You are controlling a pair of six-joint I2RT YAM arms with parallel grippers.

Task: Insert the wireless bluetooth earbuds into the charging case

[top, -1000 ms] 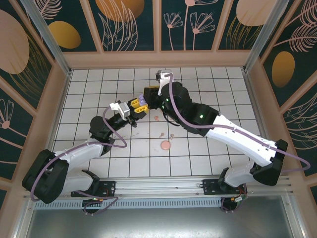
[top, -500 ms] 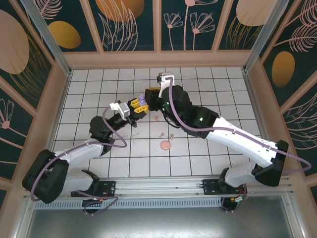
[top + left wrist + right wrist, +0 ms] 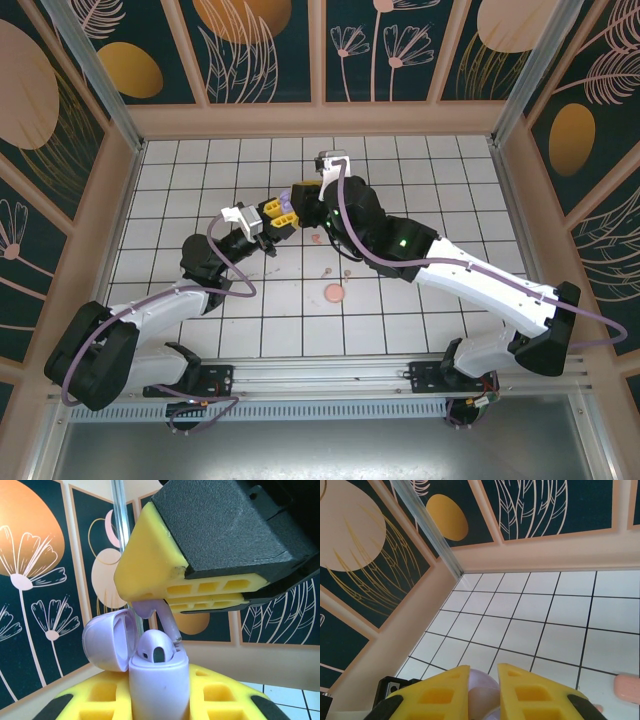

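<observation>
While arms meet over the white tiled tabletop [image 3: 450,180], toward its far edge, left gripper [image 3: 271,213] clamps the lilac plastic charging case [image 3: 159,685], lid [image 3: 106,645] open; right gripper [image 3: 484,690] pinches a purple stemmed earbud [image 3: 156,649] at the case mouth. Salmon-pink earbuds [image 3: 317,239] lie loose mid-table.

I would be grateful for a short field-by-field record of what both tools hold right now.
left tool: shut on charging case
lid: open, hinged back
right tool: shut on purple earbud, above the case
earbud position: head up in the tool, stem slanting down to the case mouth
tiled floor: pink disc, small pink earbuds lying loose
</observation>
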